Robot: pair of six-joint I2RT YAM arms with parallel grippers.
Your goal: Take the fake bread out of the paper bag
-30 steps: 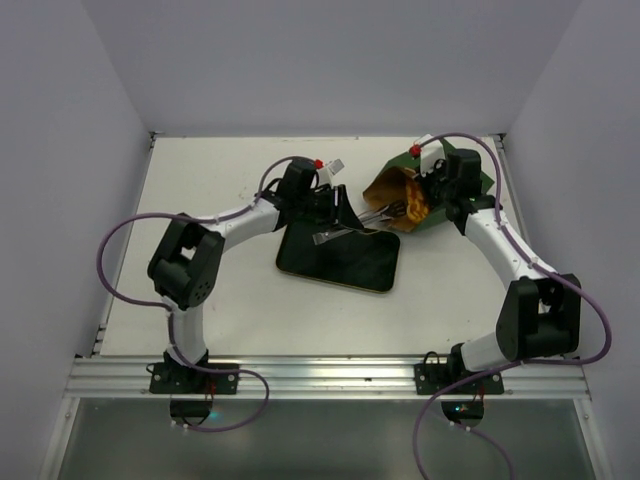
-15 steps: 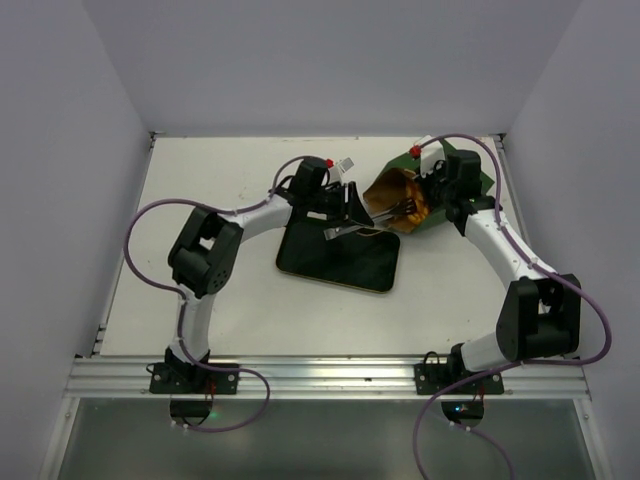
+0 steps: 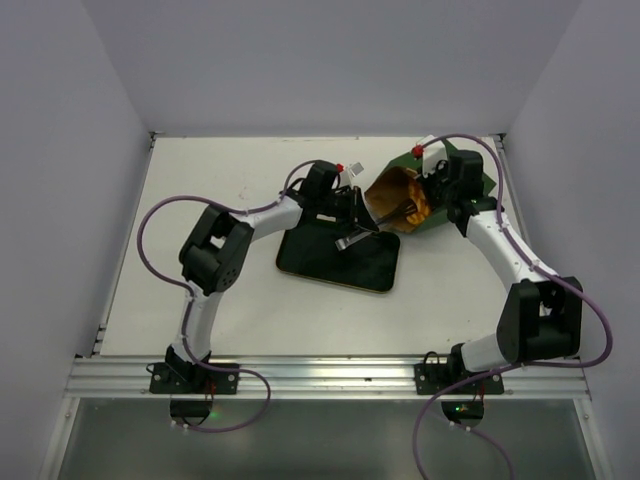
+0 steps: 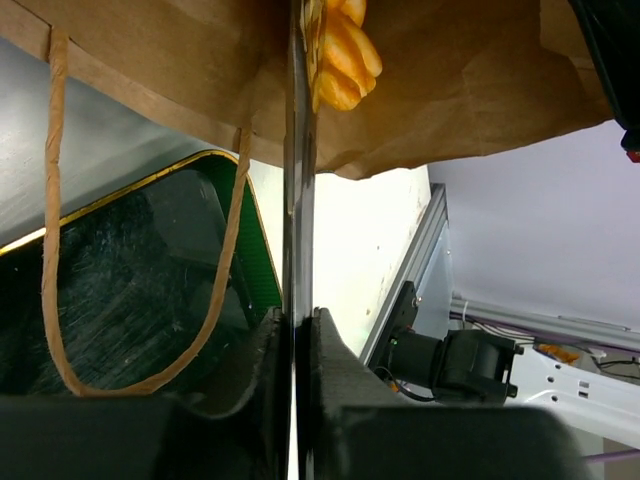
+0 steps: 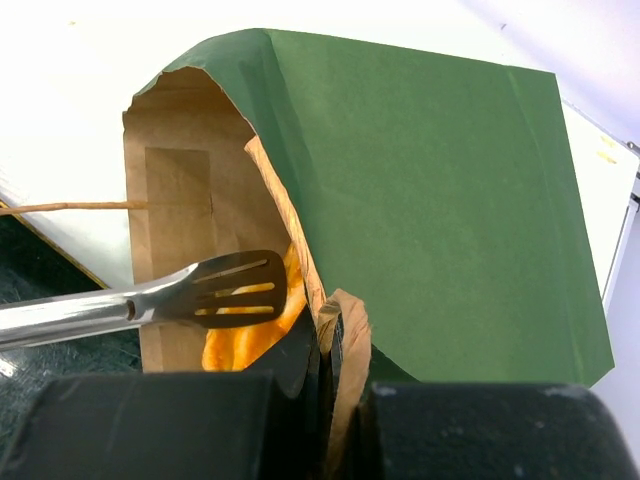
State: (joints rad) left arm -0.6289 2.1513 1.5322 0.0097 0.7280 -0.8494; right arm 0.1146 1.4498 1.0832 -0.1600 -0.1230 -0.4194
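From above, the paper bag (image 3: 398,192) lies on its side. Its mouth faces the left gripper (image 3: 353,210) and its long axis runs back past the right gripper (image 3: 430,200), which pinches the mouth's rim.

In the left wrist view, the jaws are narrow and clamped on thin tongs (image 4: 297,200). The tongs reach straight ahead to the orange fake bread (image 4: 345,50) inside the bag.

In the right wrist view, the tongs' slotted head lies over the bread, just left of the fingers.

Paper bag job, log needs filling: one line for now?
left tool: shut on tongs | tongs: in paper bag, at bread | right tool: pinching bag rim
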